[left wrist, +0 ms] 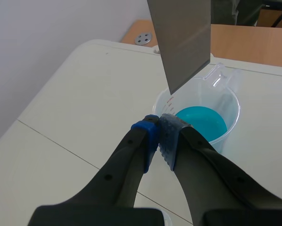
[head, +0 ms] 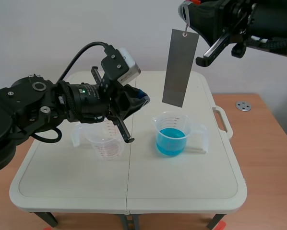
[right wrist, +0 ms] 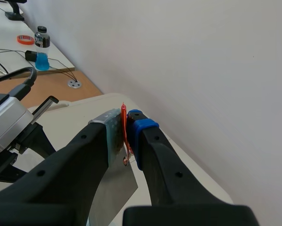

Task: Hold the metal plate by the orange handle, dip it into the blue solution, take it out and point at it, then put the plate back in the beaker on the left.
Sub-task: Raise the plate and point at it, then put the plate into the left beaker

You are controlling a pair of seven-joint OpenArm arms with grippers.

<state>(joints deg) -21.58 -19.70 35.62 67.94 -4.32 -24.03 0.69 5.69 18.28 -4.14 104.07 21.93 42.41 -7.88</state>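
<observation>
A grey metal plate (head: 181,67) hangs upright above the beaker of blue solution (head: 172,134), its lower edge clear of the rim. My right gripper (head: 185,19) is raised at the top right, shut on the plate's thin orange handle (right wrist: 124,126). In the right wrist view the plate (right wrist: 113,188) hangs below the fingers. My left gripper (head: 144,99) is shut on nothing, and its tip points at the plate's lower part from the left. In the left wrist view, the shut left gripper (left wrist: 159,123) sits just short of the plate (left wrist: 183,42) and the blue beaker (left wrist: 204,120). An empty clear beaker (head: 105,141) stands under the left arm.
The white folding table (head: 191,191) has a carry handle (head: 223,122) on its right edge. A wooden desk under it holds a small metal disc (head: 243,106). Far off, a bottle of blue liquid and cables lie on another desk.
</observation>
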